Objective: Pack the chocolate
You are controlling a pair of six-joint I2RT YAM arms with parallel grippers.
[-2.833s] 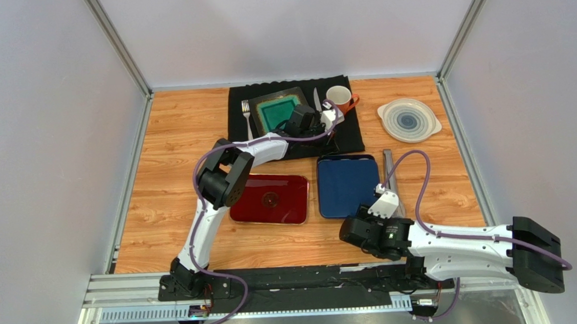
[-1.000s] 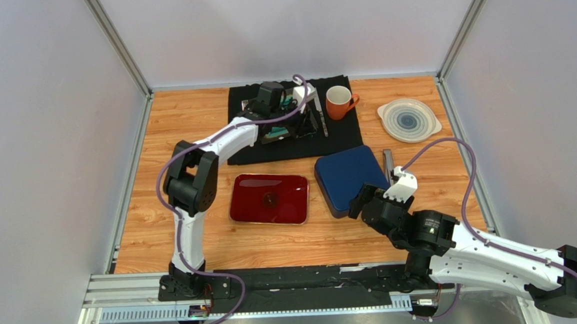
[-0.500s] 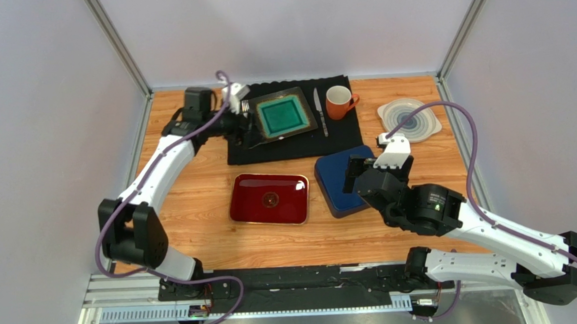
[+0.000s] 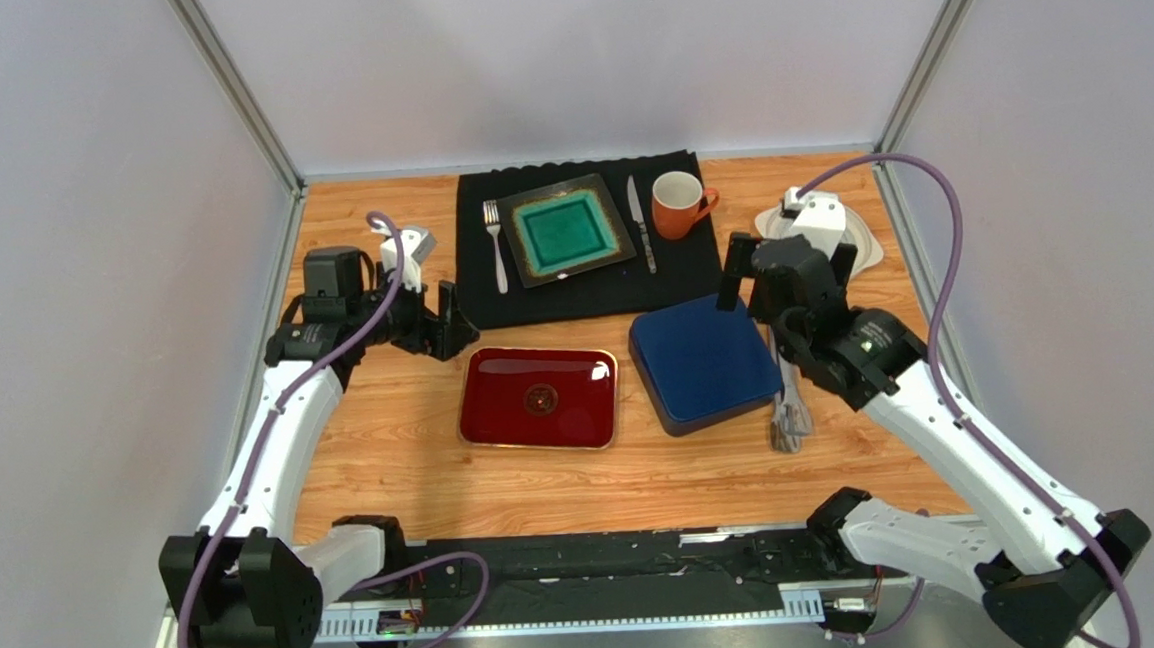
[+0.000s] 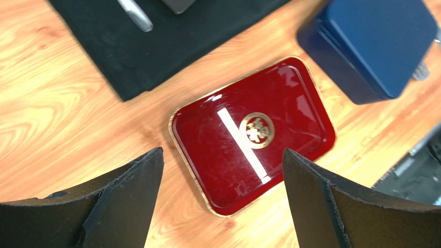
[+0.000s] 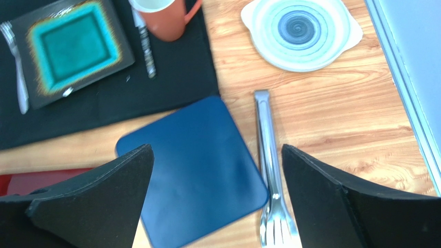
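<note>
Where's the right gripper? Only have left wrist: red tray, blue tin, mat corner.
Observer: Right gripper is open, above the blue tin's far right corner, holding nothing.
Operator: Anything right of the tin?
Observer: Metal tongs lie on the table beside its right side.
Operator: Chocolate anywhere?
Observer: None visible in any view. The mat holds a green plate, fork, knife and orange mug.

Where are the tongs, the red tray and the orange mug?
tongs (image 6: 266,144): right wrist view, middle of the handle.
red tray (image 5: 295,113): left wrist view, bare floor.
orange mug (image 4: 673,213): top view, orange side.
</note>
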